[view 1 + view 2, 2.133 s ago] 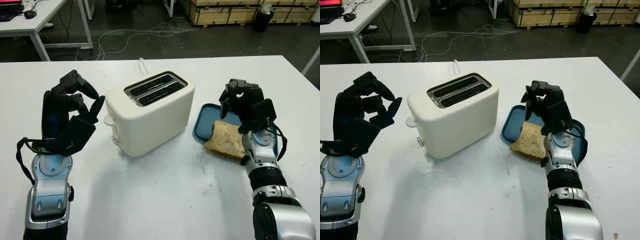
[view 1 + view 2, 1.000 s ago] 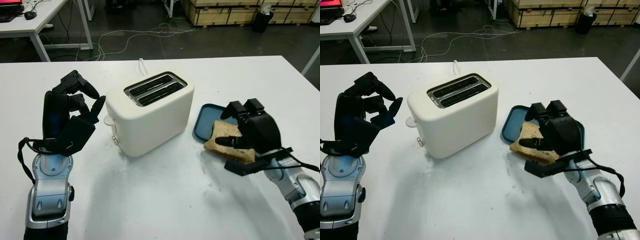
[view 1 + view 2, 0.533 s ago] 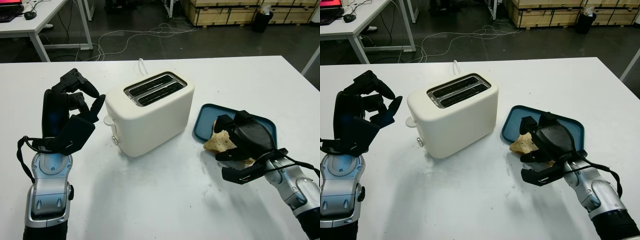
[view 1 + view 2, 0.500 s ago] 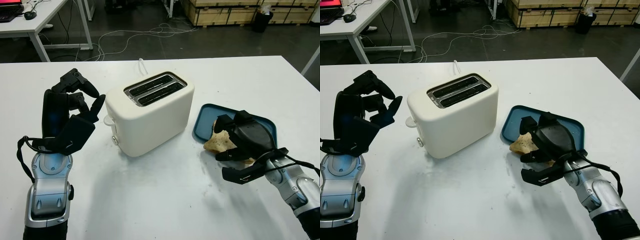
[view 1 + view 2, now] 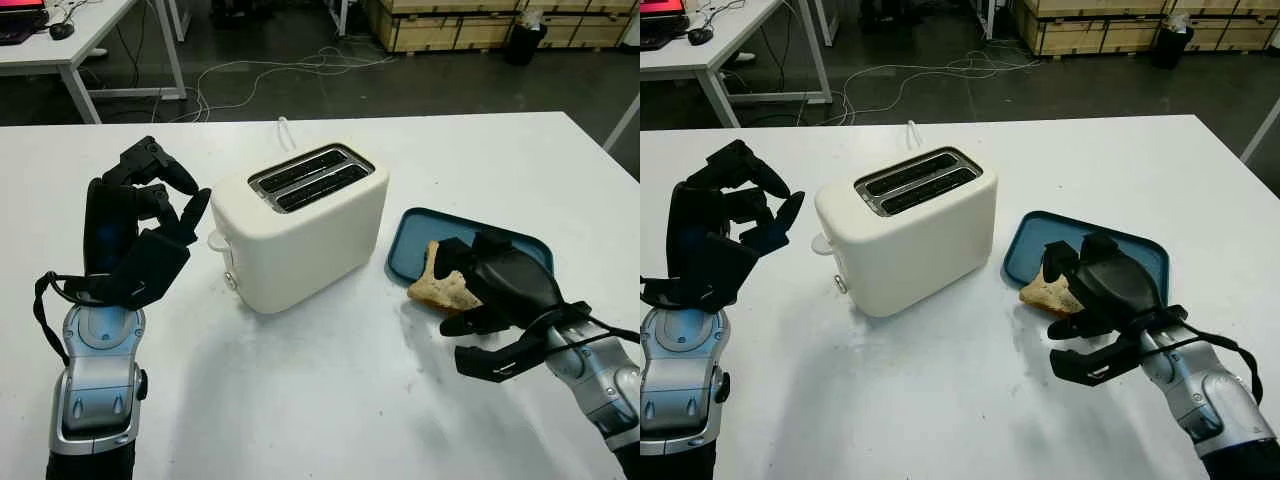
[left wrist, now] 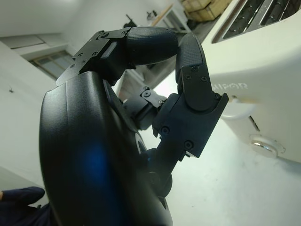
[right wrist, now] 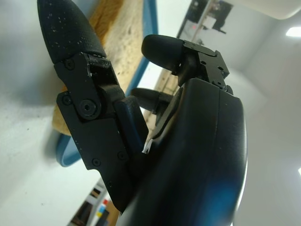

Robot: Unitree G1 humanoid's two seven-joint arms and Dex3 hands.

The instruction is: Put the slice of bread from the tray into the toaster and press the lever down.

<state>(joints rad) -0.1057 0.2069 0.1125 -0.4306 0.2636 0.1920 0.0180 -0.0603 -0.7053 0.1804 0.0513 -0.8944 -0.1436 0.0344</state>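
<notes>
The slice of bread (image 5: 440,288) lies half on the blue tray (image 5: 413,243), overhanging its near edge. The right hand (image 5: 1103,300) covers it, fingers partly open, not yet grasping it. Light, soft and crumbly, it wants a gentle edge pinch. The left hand (image 5: 135,235) hovers beside the toaster (image 5: 300,225), fingers curled, empty.

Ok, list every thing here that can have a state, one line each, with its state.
Toaster: upright on the table, both slots empty, lever not yet pressed.
Slice of bread: out of the toaster, at the tray's near edge, partly off it, under the right hand.
Tray: flat on the table, right of the toaster.
Right hand: over the bread, fingers open; not yet grasping it.
Left hand: raised left of the toaster, fingers curled, holding nothing.
</notes>
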